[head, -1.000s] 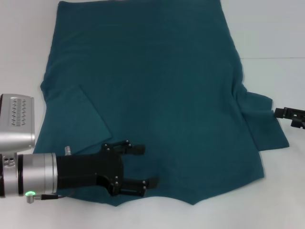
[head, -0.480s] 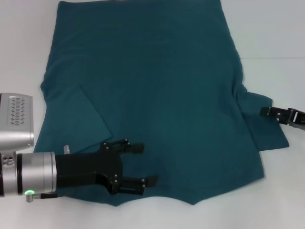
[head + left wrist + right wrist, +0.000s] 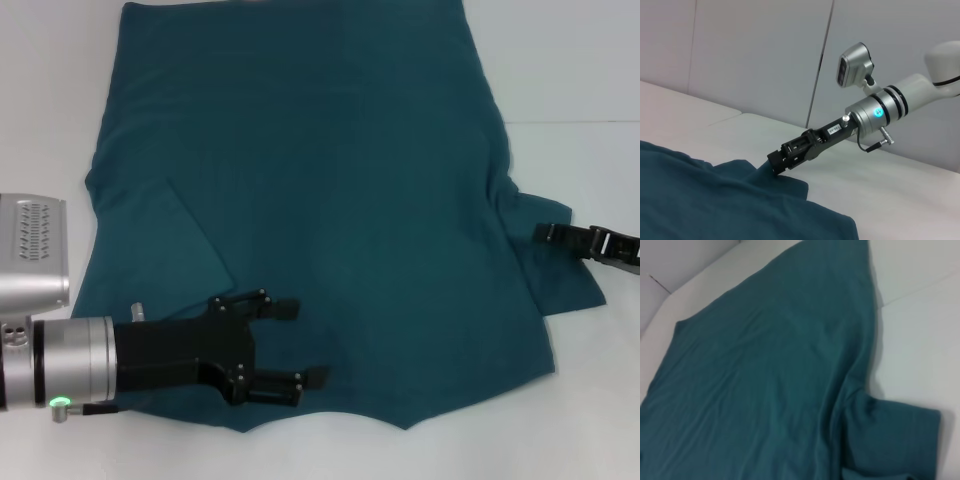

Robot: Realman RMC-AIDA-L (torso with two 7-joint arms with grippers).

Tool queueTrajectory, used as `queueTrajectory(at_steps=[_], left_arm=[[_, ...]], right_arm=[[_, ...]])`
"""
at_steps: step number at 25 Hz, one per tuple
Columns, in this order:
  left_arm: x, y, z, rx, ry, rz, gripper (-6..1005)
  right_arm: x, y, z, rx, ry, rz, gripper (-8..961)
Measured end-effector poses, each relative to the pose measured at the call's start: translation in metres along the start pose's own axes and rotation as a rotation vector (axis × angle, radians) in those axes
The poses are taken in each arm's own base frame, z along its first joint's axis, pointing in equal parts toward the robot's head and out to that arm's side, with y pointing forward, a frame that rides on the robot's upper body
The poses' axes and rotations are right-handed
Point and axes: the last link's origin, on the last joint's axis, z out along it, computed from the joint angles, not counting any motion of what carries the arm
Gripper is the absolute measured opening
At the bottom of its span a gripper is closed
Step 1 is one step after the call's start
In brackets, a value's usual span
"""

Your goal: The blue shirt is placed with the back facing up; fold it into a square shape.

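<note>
The blue shirt [image 3: 320, 190] lies flat, plain side up, on the white tabletop [image 3: 580, 70]. Left tool [image 3: 300, 342] spread above its near collar edge. Right tool [image 3: 545, 234] over the right sleeve; fingers open.

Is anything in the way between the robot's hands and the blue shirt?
No, nothing visible. The left hand is open right over the shirt near its collar edge, and the right hand is already at the sleeve.
</note>
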Motion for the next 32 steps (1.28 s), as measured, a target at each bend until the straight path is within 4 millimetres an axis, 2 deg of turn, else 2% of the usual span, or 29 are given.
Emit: queueTrajectory(at_steps=[8, 18, 29, 32], left_arm=[[0.000, 0.000, 0.000, -0.001, -0.002, 0.000, 950], [0.000, -0.001, 0.000, 0.001, -0.002, -0.009, 950], [0.001, -0.002, 0.000, 0.009, -0.005, -0.005, 949], [0.002, -0.003, -0.001, 0.010, -0.005, -0.002, 949]], right_arm=[[-0.006, -0.007, -0.010, -0.004, -0.034, 0.021, 883], [-0.003, -0.001, 0.009, 0.045, -0.046, -0.024, 883], [0.002, 0.000, 0.007, 0.019, -0.033, -0.013, 864], [0.004, 0.000, 0.005, 0.011, -0.027, -0.007, 744]])
